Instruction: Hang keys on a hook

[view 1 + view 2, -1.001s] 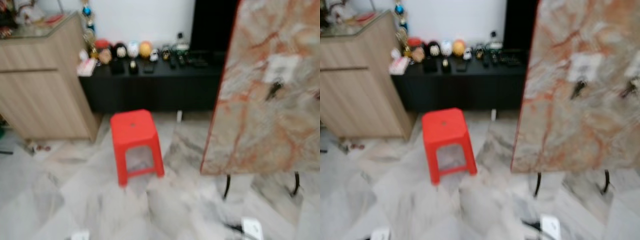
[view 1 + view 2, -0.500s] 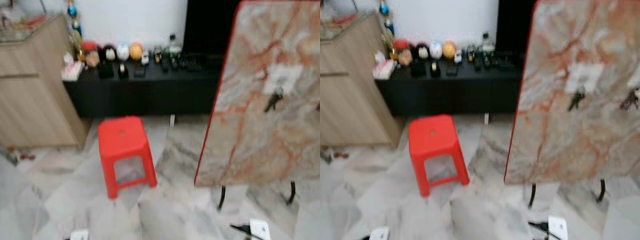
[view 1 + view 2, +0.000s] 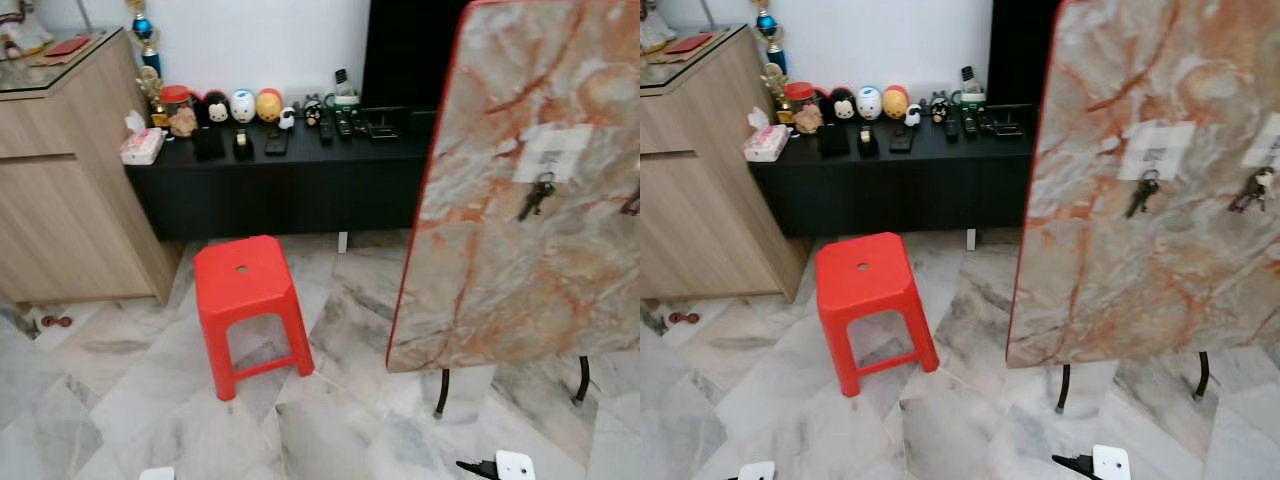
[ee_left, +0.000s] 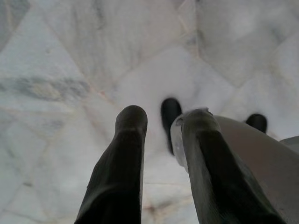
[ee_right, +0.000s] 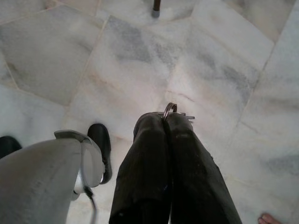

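Ahead: red stool (image 3: 247,300) | marble board (image 3: 520,230) | right hand (image 5: 166,122) pinching keys (image 5: 170,109)

There was one red stool (image 3: 250,300), one upright marble board (image 3: 1140,250), and two bunches of keys (image 3: 1140,193) hanging on it, each under its own white label (image 3: 1155,150), so two labels. One wooden cabinet (image 3: 60,200) and one black low counter (image 3: 290,180) stood behind.

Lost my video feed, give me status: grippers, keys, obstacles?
Right gripper shut on key ring, hanging over floor. Left gripper open, idle. Marble board ahead-right, two key bunches hung. Red stool ahead-left.
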`<state>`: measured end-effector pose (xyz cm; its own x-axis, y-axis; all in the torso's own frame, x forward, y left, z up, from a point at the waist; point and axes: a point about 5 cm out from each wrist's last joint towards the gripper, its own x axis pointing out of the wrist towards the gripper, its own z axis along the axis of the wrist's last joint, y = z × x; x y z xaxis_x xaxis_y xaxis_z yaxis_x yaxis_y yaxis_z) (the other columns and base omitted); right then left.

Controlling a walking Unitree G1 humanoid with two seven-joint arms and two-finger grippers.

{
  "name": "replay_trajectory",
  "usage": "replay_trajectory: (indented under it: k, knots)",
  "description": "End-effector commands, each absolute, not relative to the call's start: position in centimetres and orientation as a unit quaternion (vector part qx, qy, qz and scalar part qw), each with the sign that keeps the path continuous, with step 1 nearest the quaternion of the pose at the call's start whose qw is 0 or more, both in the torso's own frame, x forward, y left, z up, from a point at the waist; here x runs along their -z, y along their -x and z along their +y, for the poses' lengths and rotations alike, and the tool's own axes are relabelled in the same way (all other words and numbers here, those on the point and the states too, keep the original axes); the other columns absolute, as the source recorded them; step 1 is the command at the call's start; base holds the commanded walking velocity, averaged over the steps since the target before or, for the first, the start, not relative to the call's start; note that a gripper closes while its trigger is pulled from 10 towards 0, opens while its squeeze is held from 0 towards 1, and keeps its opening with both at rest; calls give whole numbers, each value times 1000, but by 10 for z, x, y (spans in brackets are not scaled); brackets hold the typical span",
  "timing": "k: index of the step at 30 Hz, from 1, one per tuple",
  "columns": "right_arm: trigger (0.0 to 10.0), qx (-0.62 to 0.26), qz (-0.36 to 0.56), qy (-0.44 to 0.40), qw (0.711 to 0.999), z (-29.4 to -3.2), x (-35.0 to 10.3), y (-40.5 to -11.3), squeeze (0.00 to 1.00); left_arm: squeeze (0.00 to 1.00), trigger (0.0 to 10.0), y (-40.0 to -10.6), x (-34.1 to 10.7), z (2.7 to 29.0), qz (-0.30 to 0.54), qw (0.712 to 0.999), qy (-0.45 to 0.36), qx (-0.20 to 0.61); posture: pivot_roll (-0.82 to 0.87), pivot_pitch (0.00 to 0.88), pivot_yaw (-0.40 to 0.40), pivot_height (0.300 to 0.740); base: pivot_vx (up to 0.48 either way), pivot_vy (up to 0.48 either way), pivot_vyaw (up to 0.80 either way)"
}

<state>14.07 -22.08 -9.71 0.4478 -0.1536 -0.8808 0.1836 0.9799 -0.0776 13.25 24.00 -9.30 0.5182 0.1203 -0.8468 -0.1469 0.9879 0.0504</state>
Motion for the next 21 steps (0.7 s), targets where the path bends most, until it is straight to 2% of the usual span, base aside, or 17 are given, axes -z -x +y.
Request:
replay_trajectory:
  k: [1,10,21]
  knots:
    - [10000,87,504,-15,859,-208,94,-156,0,0,10000,-126,95,241,498,864,8,-73,-105,0,-20,740,0,-364,0]
    - [10000,74,499,-23,863,-176,93,-168,0,0,10000,-127,95,241,498,864,7,-71,-105,0,-19,740,0,-366,0]
    - [10000,70,492,-24,868,-162,91,-177,0,0,10000,-127,95,240,495,866,12,-73,-104,0,-20,740,0,-366,0]
